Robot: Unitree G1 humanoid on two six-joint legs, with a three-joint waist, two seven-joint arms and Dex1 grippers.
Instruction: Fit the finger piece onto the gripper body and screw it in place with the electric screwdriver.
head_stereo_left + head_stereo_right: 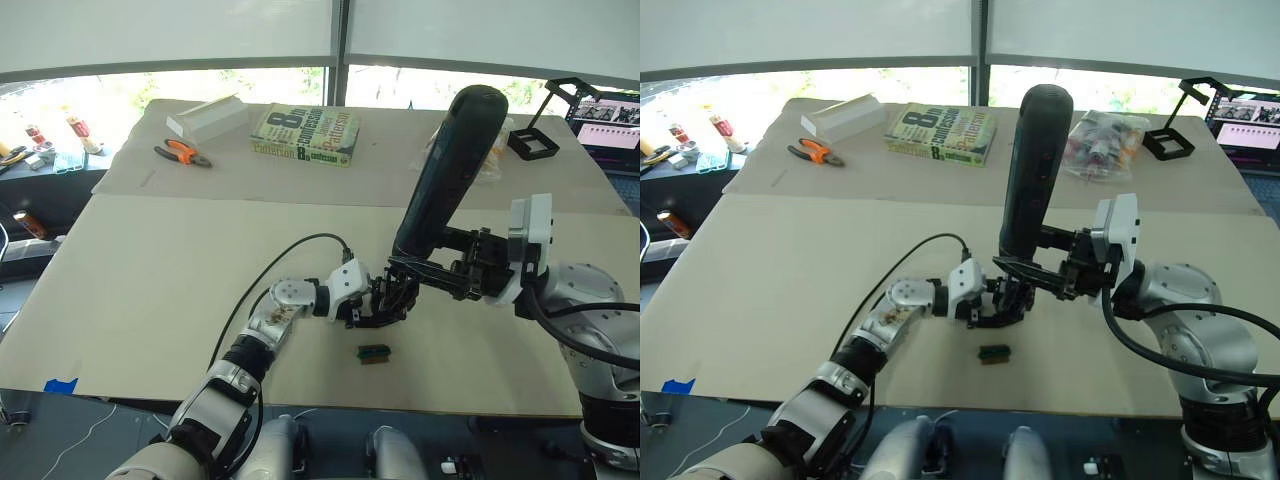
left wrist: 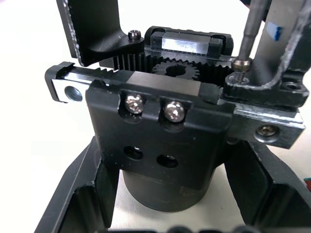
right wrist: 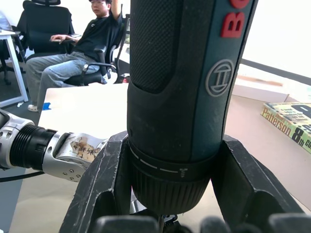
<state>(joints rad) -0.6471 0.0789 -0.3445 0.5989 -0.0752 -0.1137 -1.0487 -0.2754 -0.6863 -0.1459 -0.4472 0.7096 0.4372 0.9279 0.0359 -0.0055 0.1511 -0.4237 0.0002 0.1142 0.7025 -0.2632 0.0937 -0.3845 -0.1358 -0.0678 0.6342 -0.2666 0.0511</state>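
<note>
My left gripper [image 1: 385,302] is shut on the gripper body [image 2: 160,126], a chunky black block with a gear and toothed racks, held just above the table. A black finger piece [image 2: 286,58] stands on the body's right carriage. My right gripper [image 1: 440,270] is shut on the electric screwdriver [image 1: 450,170], which leans upright over the body. Its thin metal bit [image 2: 249,34] rests on a screw [image 2: 240,65] at the finger piece's base. The right fingers [image 3: 102,184] clamp the screwdriver's collar [image 3: 175,179].
A small green-topped block [image 1: 374,352] lies on the table just in front of the grippers. At the back are orange-handled pliers [image 1: 182,153], a white box [image 1: 207,117], a book [image 1: 306,134], a bag of parts [image 1: 1100,140] and a black stand [image 1: 533,143]. A person [image 3: 82,43] sits off the table.
</note>
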